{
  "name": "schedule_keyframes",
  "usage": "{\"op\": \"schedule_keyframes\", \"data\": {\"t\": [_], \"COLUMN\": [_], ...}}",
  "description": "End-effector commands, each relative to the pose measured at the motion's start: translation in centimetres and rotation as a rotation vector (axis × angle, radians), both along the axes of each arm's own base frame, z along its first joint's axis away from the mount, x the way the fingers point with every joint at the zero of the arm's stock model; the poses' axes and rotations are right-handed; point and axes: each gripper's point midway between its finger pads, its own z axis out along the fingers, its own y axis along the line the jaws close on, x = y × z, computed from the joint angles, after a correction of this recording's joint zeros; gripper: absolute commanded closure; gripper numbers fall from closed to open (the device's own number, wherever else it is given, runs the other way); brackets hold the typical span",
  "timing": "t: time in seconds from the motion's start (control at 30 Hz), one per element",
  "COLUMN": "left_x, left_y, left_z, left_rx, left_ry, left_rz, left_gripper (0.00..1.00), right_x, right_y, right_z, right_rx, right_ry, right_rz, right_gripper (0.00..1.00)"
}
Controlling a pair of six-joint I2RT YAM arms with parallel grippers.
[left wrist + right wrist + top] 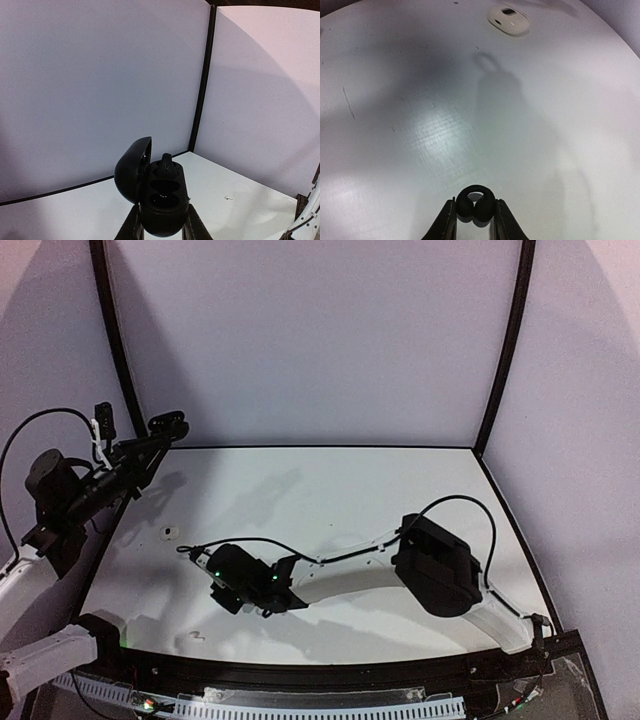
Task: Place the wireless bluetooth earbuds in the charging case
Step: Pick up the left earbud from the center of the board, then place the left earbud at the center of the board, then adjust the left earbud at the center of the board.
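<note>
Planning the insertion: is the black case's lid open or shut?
Open: the black case, in the left gripper, has its lid swung left, exposing the wells.

A white table (pixel 330 490) sits inside plain pale walls (pixel 310 340), joined at the far left and right by black corner strips (pixel 507 340). Soft shadows cross it.

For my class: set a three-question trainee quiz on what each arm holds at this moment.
1. True or false: the black charging case held by the left fingers has its lid shut.
2. What do the right fingers grip? A) a cable B) a black earbud C) nothing
3. Fill in: the white earbud lies on the ____.
Key: 1 false, the lid is open; 2 B; 3 table.
</note>
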Motion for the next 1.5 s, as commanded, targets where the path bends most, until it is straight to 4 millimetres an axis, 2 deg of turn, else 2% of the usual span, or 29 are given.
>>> {"op": "schedule_keyframes", "data": {"t": [0.0,0.03,0.13,0.2,0.23,0.3,0.37,0.6,0.63,0.77,0.87,1.0,1.07,1.13,1.23,1.3,1.4,1.47], "left_x": [-0.2,-0.2,-0.2,-0.2,-0.3,-0.3,-0.3,-0.5,-0.5,-0.4,-0.3,-0.3,-0.3,-0.2,-0.2,-0.2,-0.2,-0.2], "left_y": [-0.2,-0.2,-0.2,-0.4,-0.4,-0.6,-0.8,-1.8,-1.9,-2.1,-2.1,-2.1,-2.1,-2.2,-2.2,-2.2,-2.1,-2.1], "left_z": [0.1,0.1,0.1,0.0,0.0,-0.2,-0.5,-1.1,-1.2,-1.2,-1.2,-1.3,-1.3,-1.5,-1.6,-1.5,-1.5,-1.5], "left_rx": [-0.003,-0.003,0.005,0.012,0.013,0.018,0.023,0.033,0.031,0.025,0.023,0.027,0.028,0.029,0.024,0.021,0.016,0.016], "left_ry": [-0.023,-0.026,-0.030,-0.031,-0.030,-0.028,-0.026,-0.010,-0.005,-0.003,-0.003,-0.004,-0.002,0.002,0.003,-0.001,0.001,0.001], "left_rz": [-0.017,-0.018,-0.021,-0.028,-0.031,-0.043,-0.054,-0.124,-0.130,-0.142,-0.140,-0.140,-0.140,-0.141,-0.143,-0.142,-0.138,-0.138], "left_gripper": [0.99,0.99,0.99,0.99,0.99,0.99,0.99,0.99,0.99,0.99,0.99,0.99,0.99,0.99,0.99,0.99,0.99,0.99], "right_x": [1.1,1.1,0.8,0.5,0.4,-0.4,-2.1,-5.8,-6.0,-6.6,-6.6,-6.4,-5.9,-5.0,-3.8,-3.6,-2.5,-1.9], "right_y": [-2.3,-2.9,-6.4,-10.5,-11.6,-16.1,-20.3,-28.0,-28.7,-30.1,-30.0,-29.2,-28.4,-27.6,-26.8,-26.6,-26.9,-26.4], "right_z": [4.3,5.0,4.4,3.3,3.3,1.4,0.0,-2.2,-2.3,-2.9,-3.0,-1.9,0.2,3.2,6.6,7.5,7.7,7.7], "right_rx": [0.093,0.105,0.072,0.002,-0.009,-0.096,-0.155,-0.211,-0.221,-0.230,-0.245,-0.260,-0.239,-0.194,-0.094,-0.043,0.040,0.078], "right_ry": [-0.006,-0.003,0.034,0.098,0.119,0.203,0.297,0.516,0.525,0.557,0.559,0.536,0.487,0.435,0.475,0.510,0.577,0.580], "right_rz": [-0.055,-0.060,-0.119,-0.214,-0.246,-0.358,-0.434,-0.667,-0.687,-0.756,-0.755,-0.695,-0.604,-0.494,-0.357,-0.289,-0.288,-0.280], "right_gripper": [0.78,0.78,0.78,0.79,0.80,0.80,0.80,0.80,0.80,0.78,0.71,0.62,0.60,0.59,0.59,0.59,0.62,0.64]}}
